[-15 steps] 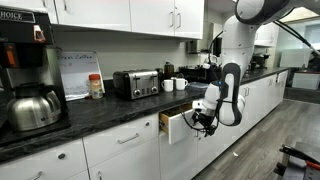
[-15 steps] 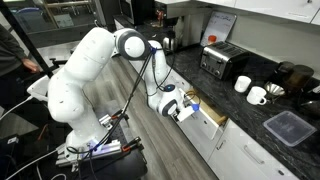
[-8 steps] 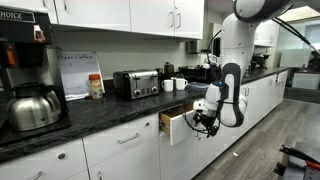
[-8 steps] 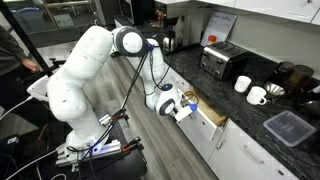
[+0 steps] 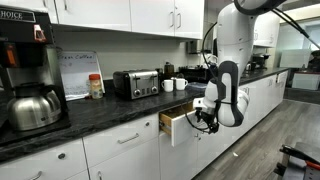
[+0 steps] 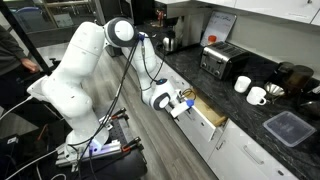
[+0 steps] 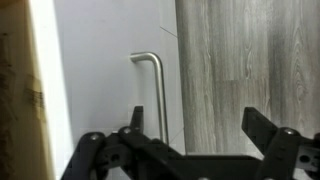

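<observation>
A white drawer (image 5: pixel 166 127) stands pulled out from under the dark counter, also seen as the drawer (image 6: pixel 208 112) from above. My gripper (image 5: pixel 203 120) hangs just in front of the drawer face, at the gripper (image 6: pixel 183 103) beside the arm's wrist. In the wrist view the gripper (image 7: pixel 195 118) is open with nothing clamped. The drawer's metal bar handle (image 7: pixel 157 95) runs upright on the white drawer front (image 7: pixel 100 80), just inside my left fingertip (image 7: pixel 135 118) and not touching it. Behind the right fingertip (image 7: pixel 258 122) is grey wood floor.
On the counter stand a toaster (image 5: pixel 136 83), a steel kettle (image 5: pixel 33 108), white mugs (image 5: pixel 175 84) and a clear lidded box (image 6: pixel 289 127). The arm's white base (image 6: pixel 78 146) sits on a cart on the wood floor (image 6: pixel 150 140). A person (image 6: pixel 10 60) stands behind it.
The arm's upper links have swung a little, and the gripper has drawn slightly back from the counter. The drawer remains pulled out.
</observation>
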`<act>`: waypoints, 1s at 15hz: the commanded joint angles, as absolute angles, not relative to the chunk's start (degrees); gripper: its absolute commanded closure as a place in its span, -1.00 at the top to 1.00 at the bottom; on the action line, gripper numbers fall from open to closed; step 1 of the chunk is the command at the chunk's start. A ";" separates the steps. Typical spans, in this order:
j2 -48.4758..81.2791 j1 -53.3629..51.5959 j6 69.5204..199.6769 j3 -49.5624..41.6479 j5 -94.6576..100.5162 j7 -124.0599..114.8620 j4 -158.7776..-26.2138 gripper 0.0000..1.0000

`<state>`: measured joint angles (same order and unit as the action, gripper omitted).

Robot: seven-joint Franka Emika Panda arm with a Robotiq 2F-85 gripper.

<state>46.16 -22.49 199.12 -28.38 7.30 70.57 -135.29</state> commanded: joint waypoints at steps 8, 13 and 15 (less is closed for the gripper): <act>34.52 -47.01 198.33 -50.28 2.24 71.01 -145.64 1.00; 33.03 -44.57 198.32 -48.99 6.15 70.92 -142.10 1.00; 32.24 -40.70 198.32 -46.41 9.08 71.13 -140.05 1.00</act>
